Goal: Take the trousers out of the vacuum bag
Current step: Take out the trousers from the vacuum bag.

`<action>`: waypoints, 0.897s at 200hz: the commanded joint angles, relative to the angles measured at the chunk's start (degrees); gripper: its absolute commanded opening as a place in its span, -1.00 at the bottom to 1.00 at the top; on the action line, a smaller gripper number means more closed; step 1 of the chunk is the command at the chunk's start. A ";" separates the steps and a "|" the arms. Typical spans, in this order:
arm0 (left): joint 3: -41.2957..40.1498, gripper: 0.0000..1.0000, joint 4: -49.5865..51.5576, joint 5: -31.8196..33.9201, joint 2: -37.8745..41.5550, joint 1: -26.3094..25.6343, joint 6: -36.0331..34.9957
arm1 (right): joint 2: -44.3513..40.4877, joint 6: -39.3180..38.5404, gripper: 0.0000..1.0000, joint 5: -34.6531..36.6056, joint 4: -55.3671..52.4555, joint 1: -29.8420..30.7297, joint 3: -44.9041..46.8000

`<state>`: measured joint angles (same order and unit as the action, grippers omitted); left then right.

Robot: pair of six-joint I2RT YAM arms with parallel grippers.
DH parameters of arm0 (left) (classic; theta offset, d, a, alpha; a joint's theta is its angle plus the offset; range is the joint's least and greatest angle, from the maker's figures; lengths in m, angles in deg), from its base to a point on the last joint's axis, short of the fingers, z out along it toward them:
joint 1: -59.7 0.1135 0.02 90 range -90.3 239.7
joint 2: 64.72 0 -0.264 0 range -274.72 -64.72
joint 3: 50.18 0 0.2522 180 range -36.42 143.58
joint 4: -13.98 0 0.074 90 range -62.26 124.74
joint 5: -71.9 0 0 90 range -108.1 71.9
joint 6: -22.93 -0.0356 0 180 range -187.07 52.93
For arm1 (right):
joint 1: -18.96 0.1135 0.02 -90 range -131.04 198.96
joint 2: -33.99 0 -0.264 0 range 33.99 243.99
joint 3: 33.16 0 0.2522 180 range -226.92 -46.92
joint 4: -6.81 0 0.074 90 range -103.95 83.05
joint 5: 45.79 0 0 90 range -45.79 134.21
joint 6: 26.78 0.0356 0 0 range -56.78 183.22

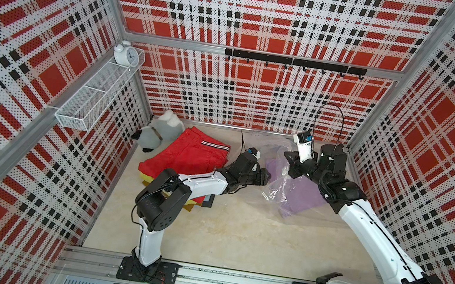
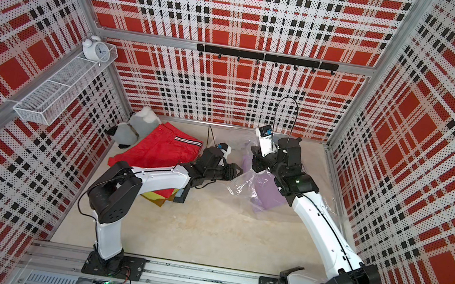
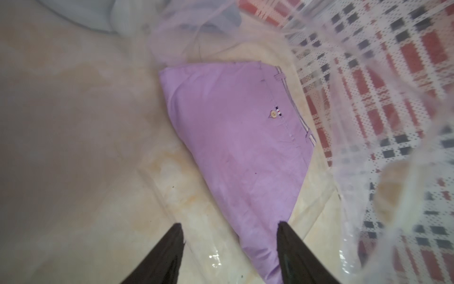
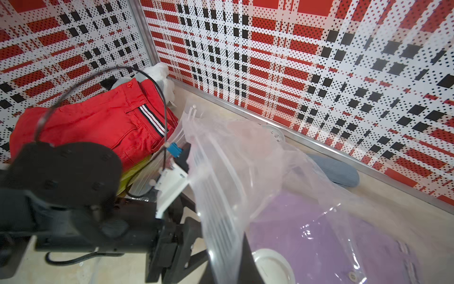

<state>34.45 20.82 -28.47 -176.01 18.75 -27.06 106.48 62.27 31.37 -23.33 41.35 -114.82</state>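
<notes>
Removal judged mostly done: red trousers (image 1: 187, 155) atop a stack (image 2: 158, 196) of folded pairs on tabletop (image 1: 236, 236), outside vacuum bag (image 4: 228, 157). Remaining: lilac trousers (image 3: 235, 137), inside bag. Right claw (image 1: 288, 155) fully closed, clamped on raised bag mouth. Left claw (image 3: 229, 223) parted partway, empty, held above and short of lilac trousers; grasp and withdrawal pending

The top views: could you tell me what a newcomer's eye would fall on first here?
The red trousers at the far left, beside a plush toy. Then the lilac trousers inside the clear bag on the right, whose edge the shut right gripper holds up while the open left gripper points at them.
</notes>
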 commanded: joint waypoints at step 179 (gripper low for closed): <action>13.67 0.23 -3.97 -8.01 -17.63 -1.85 7.52 | -2.00 0.90 -1.00 -0.60 7.28 1.38 4.68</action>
<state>45.36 16.71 -35.75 -191.57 17.46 -19.78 106.20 62.51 31.72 -18.81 42.05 -110.82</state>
